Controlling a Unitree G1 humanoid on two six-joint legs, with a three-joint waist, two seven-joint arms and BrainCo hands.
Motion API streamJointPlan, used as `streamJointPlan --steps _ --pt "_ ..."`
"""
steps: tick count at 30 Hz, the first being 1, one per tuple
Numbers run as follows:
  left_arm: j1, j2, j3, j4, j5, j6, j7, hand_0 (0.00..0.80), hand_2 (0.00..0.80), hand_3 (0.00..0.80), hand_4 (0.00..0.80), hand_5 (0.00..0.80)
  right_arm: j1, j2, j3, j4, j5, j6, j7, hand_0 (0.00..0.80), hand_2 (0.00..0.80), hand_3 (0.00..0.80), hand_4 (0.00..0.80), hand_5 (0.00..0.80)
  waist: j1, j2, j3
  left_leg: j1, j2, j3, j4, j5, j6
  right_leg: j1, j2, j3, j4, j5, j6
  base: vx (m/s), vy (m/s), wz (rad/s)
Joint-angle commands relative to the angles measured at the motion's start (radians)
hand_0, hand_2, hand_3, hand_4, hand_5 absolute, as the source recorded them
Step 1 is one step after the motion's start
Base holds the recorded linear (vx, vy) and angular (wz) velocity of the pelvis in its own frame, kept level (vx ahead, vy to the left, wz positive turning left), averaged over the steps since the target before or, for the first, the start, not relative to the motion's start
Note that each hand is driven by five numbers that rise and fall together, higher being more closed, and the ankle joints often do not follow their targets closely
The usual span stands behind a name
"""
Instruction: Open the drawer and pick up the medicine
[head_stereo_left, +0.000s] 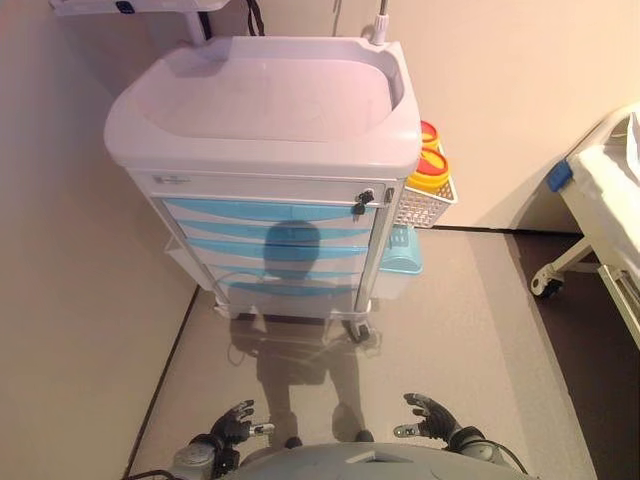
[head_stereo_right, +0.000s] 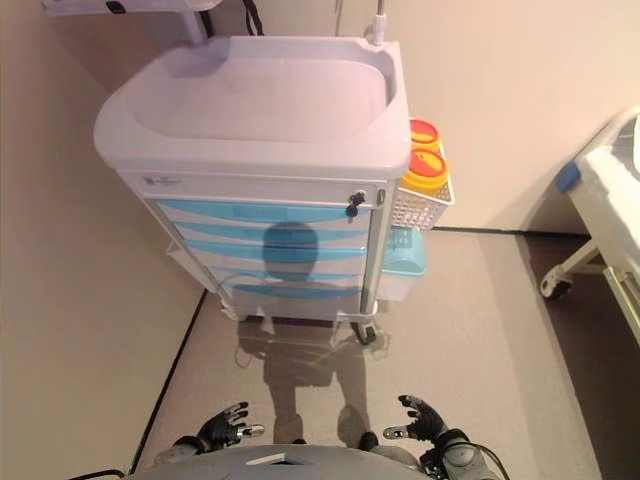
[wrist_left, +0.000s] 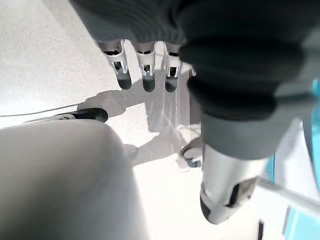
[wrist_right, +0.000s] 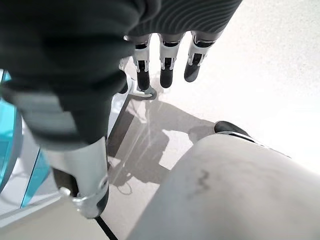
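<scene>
Plain cream walls (head_stereo_left: 520, 90) at back & on left side. Floor is speckled beige vinyl (head_stereo_left: 450, 330), w/ a darker brown floor strip (head_stereo_left: 585, 340) on the right. Black skirting line (head_stereo_left: 165, 375) runs along foot of left wall. At right edge: white-framed hospital bed (head_stereo_left: 605, 215) w/ blue corner bumper (head_stereo_left: 559, 176) & a white castor wheel (head_stereo_left: 545, 284) on the dark strip. Lighting even & warm, from above/behind; shadows fall fwd on the floor.

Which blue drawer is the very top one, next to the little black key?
The highest blue drawer, directly under the cart's white top. The black key lock sits at its right end; the other drawers stack below it.
</scene>
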Motion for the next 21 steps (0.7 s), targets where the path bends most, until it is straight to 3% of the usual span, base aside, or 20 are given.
streamJointPlan --steps 1,9,14,21 --pt "-0.049 -0.017 0.079 0.058 -0.139 -0.027 0.018 0.0 0.0 0.0 0.0 0.0 -0.044 0.019 -0.002 0.001 0.028 -0.043 -0.027 0.0 0.0 0.0 0.0 0.0 -0.003 -0.028 0.018 -0.029 -0.065 0.046 0.036 -0.09 0.044 -0.022 -0.047 0.007 0.09 -0.035 0.087 0.038 0.074 -0.06" --pt "-0.17 0.011 0.161 0.008 -0.442 -0.066 -0.023 0.0 0.0 0.0 0.0 0.0 -0.106 -0.009 -0.003 -0.068 0.109 -0.082 -0.084 0.0 0.0 0.0 0.0 0.0 -0.022 -0.056 0.165 -0.223 -0.07 0.099 0.267 -0.152 0.075 -0.228 -0.074 0.054 0.267 -0.041 0.084 -0.095 0.081 -0.22" --pt "-0.248 0.012 0.184 -0.107 -0.681 -0.097 -0.096 0.0 0.0 0.0 0.0 0.0 -0.136 -0.018 -0.011 -0.118 0.147 -0.101 -0.124 0.0 0.0 0.0 0.0 0.0 -0.048 -0.083 0.239 -0.358 -0.058 0.136 0.395 -0.186 0.091 -0.36 -0.083 0.11 0.336 -0.019 0.093 -0.122 0.099 -0.27" --pt "-0.377 0.028 0.159 -0.28 -0.911 -0.175 -0.153 0.0 0.0 0.0 0.0 0.0 -0.154 -0.036 0.005 -0.182 0.178 -0.103 -0.166 0.0 0.0 0.0 0.0 0.0 -0.088 -0.118 0.295 -0.523 -0.034 0.16 0.542 -0.232 0.102 -0.516 -0.055 0.167 0.409 -0.004 0.09 -0.084 0.066 -0.24"
